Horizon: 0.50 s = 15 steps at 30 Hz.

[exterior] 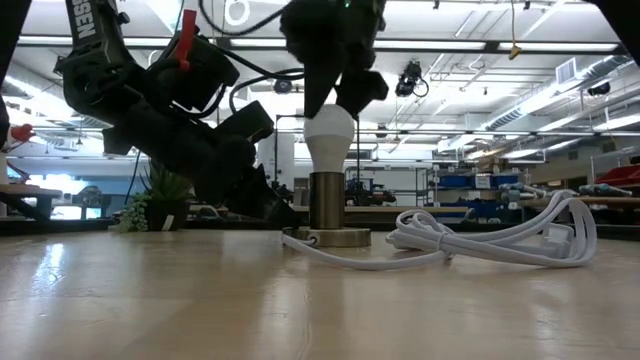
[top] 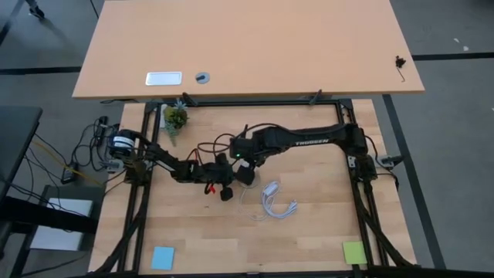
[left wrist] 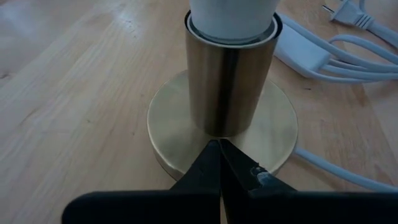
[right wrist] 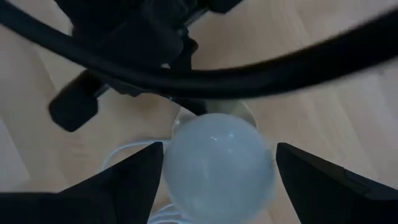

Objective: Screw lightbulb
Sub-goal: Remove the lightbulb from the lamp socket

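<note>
The white lightbulb [exterior: 330, 135] stands upright with its base inside the brass socket tube [exterior: 327, 200], which rises from a round brass base disc [left wrist: 174, 124] on the wooden table. My right gripper [right wrist: 217, 168] hangs above the bulb, pointing down. It is open, with one finger close on either side of the bulb's round head [right wrist: 217, 165]. My left gripper [left wrist: 219, 152] is shut and low at the foot of the socket, reaching in from the table's left side [top: 226, 193]. My left gripper rests its shut fingertips [left wrist: 211, 163] on the top of the base disc [left wrist: 205, 140], right at the foot of the socket tube. It comes in slanting down from the table's left. The disc lies flat on the table.
A white cable [exterior: 480, 235] with an inline switch and plug lies coiled just right of the socket [top: 274, 202]. A small potted plant [top: 175, 117] stands at the far left. A blue note [top: 163, 257] and a green note [top: 353, 252] lie at the near edge.
</note>
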Motion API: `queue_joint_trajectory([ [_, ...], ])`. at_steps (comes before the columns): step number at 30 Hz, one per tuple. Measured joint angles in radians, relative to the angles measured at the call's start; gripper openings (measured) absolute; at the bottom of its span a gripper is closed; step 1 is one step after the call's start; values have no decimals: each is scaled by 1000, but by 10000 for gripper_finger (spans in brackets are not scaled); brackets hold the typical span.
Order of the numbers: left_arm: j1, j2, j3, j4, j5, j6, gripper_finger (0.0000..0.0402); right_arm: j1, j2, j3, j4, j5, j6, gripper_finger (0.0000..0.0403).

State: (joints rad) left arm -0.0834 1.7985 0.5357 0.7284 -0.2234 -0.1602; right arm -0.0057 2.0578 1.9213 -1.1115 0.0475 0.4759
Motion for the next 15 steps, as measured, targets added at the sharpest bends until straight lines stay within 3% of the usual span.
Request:
queue_joint_trajectory([
  [8, 1, 0, 0, 0, 9, 22, 0, -5, 37, -1, -4, -23, -129, 298],
  [15, 1, 0, -1, -2, 20, 25, 0, -5, 36, 4, -7, -30, -569, 278],
])
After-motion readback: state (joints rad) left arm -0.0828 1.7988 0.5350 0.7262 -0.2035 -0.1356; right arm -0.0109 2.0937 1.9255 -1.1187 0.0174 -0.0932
